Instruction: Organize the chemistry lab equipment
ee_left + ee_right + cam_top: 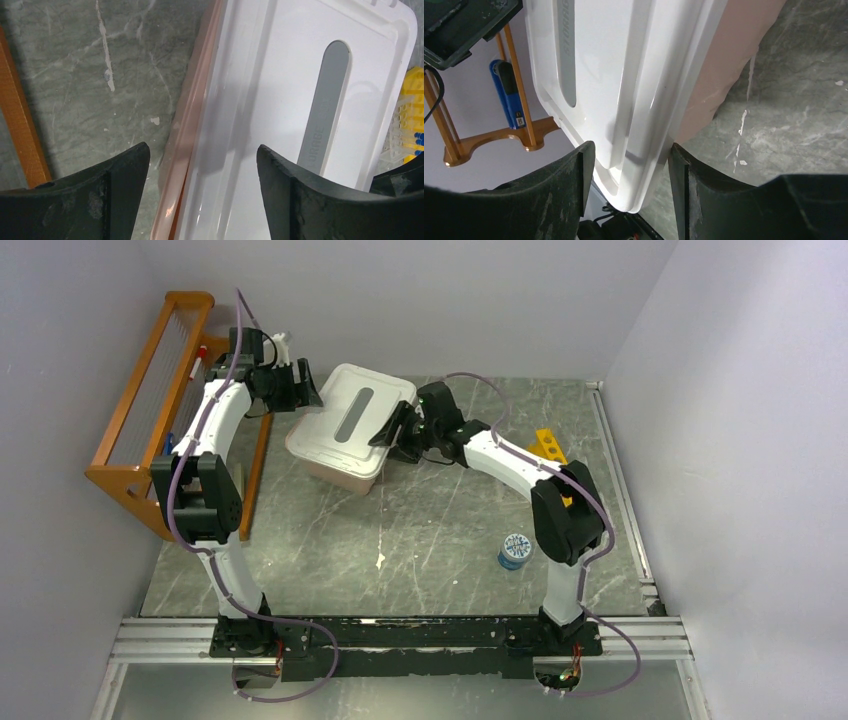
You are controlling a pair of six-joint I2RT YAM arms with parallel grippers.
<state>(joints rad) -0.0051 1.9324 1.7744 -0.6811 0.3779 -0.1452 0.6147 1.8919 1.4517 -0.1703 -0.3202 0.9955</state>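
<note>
The pink tub with its white lid (350, 418) stands at the back middle of the table. My left gripper (305, 390) is open, and its jaws straddle the tub's left rim and the lid's edge (235, 125) without touching them. My right gripper (392, 430) is on the opposite side, and its fingers (579, 170) straddle the lid's raised edge (644, 125). A yellow tube rack (549, 445) lies behind the right arm. It also shows in the left wrist view (412, 115), holding blue-capped vials. A small blue piece (514, 551) stands at the front right.
The orange wooden rack (150, 410) stands along the left wall and holds a chunky blue tool (504, 95). Grey walls close in the table at the back and on both sides. A metal rail (400, 635) runs along the near edge.
</note>
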